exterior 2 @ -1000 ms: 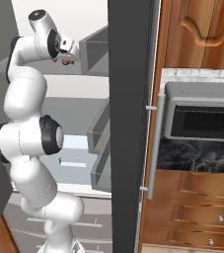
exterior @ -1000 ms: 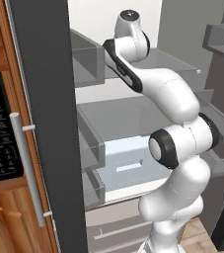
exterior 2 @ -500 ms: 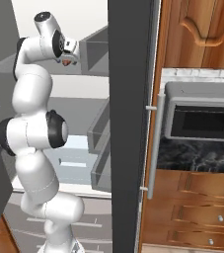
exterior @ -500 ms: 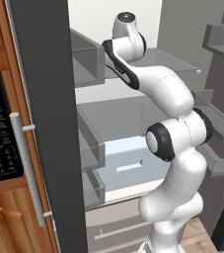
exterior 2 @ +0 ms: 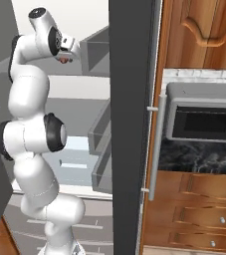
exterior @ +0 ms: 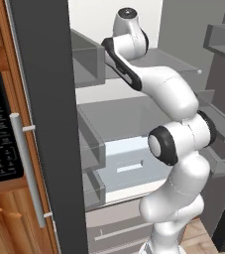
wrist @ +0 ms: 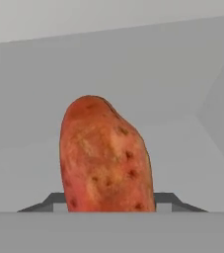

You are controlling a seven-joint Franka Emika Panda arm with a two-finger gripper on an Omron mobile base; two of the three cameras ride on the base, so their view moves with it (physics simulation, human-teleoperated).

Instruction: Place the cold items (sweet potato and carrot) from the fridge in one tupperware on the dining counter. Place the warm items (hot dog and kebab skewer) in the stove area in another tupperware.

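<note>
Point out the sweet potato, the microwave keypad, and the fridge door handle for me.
sweet potato (wrist: 106,158): hand view, middle of its reddish skin.
microwave keypad (exterior: 0,144): left base view, centre of the black button panel.
fridge door handle (exterior 2: 156,149): right base view, midway along the grey bar.

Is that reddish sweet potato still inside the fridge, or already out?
Inside. In the hand view the sweet potato sits against grey fridge walls, between the pincer tips; the right base view shows it at an upper shelf.
</note>
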